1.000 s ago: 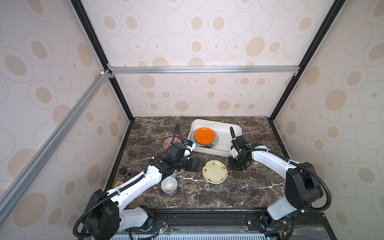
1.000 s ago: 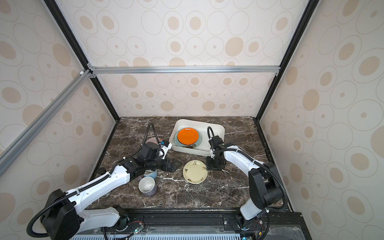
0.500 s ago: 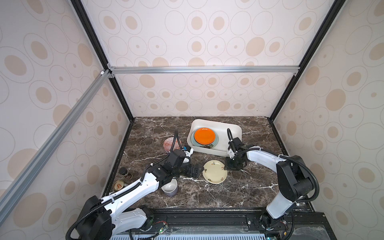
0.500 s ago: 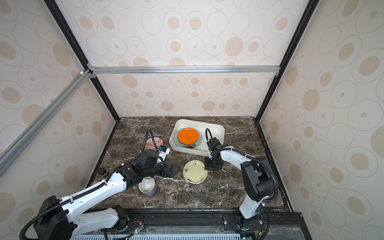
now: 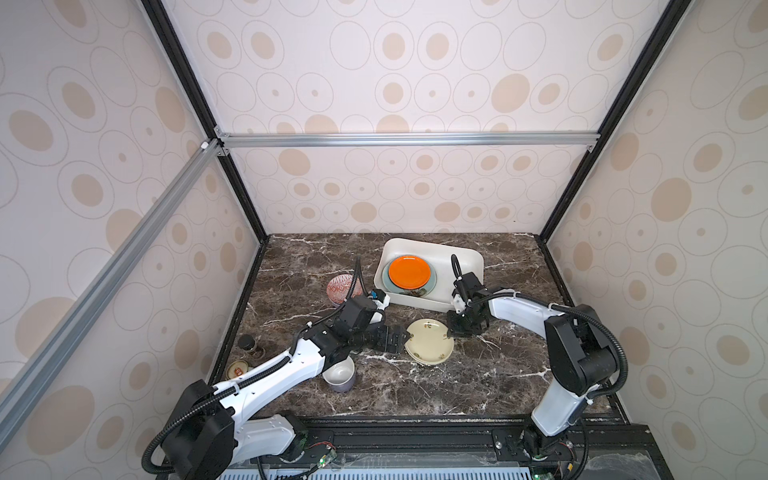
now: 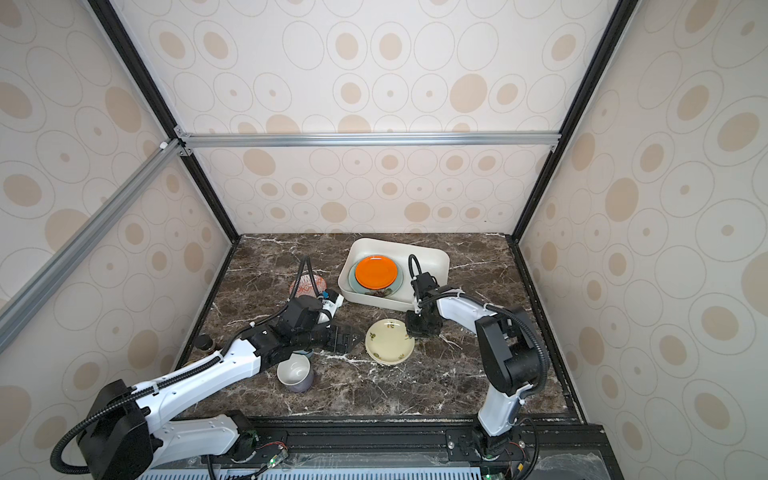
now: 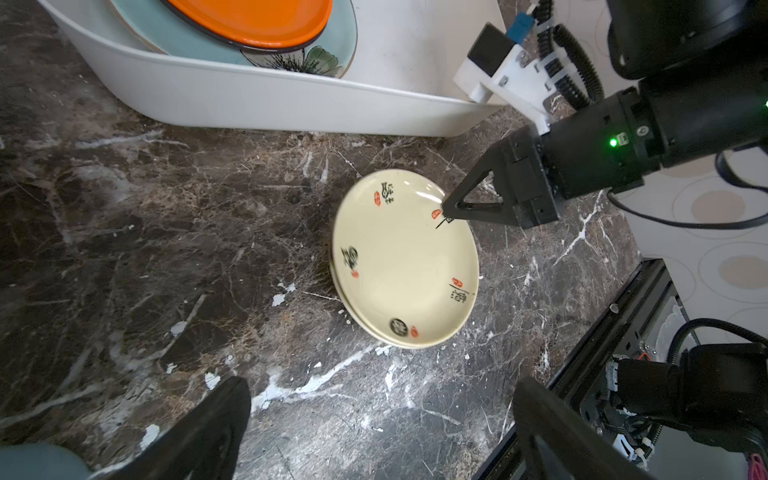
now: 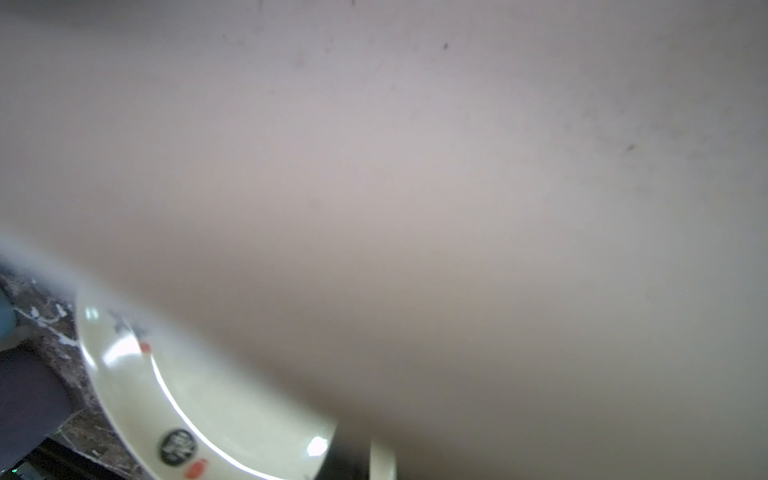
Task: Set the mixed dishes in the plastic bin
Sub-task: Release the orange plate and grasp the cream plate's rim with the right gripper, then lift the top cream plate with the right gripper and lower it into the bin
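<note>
The small cream plate [image 5: 429, 341] [image 6: 389, 341] [image 7: 405, 257] [image 8: 199, 407] lies on another cream plate in front of the plastic bin [image 5: 419, 303] [image 6: 374, 297] [image 7: 270, 104]. My right gripper [image 5: 451, 332] [image 6: 412, 330] [image 7: 444, 208] is shut on the plate's right rim. My left gripper [image 5: 397, 338] [image 6: 351, 338] [image 7: 380, 415] stands open just left of the plate, with nothing between its fingers. An orange plate [image 5: 409, 272] [image 7: 249, 16] rests on the teal flower-painted plate [image 5: 430, 286] [image 7: 332, 54] inside the bin.
An orange-patterned bowl [image 5: 343, 286] [image 6: 305, 284] sits left of the bin. A lavender-grey mug [image 5: 340, 374] [image 6: 295, 374] stands by my left forearm, and a light-blue mug [image 6: 305, 354] is mostly hidden under it. A small dark jar [image 5: 248, 345] and a can [image 5: 237, 369] stand at the left edge.
My right gripper has dropped to the plate's rim and shut on it. My left arm has barely moved, its open gripper still beside the plate.
</note>
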`<control>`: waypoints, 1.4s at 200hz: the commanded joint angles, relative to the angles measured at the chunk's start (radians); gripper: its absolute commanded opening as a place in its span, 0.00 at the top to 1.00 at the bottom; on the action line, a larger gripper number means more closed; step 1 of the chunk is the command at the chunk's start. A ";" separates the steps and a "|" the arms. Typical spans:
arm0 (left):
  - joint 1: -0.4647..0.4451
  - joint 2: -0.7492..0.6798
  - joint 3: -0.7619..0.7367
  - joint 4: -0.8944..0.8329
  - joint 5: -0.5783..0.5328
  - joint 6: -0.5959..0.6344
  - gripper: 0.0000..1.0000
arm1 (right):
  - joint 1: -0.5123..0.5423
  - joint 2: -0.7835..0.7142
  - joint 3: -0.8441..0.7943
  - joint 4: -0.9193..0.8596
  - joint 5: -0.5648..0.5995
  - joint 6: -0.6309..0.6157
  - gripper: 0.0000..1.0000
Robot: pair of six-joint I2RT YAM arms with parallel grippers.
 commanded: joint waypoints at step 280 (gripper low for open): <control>0.112 -0.023 0.225 -0.118 -0.049 0.137 0.01 | -0.066 0.008 0.500 -0.253 -0.135 -0.003 1.00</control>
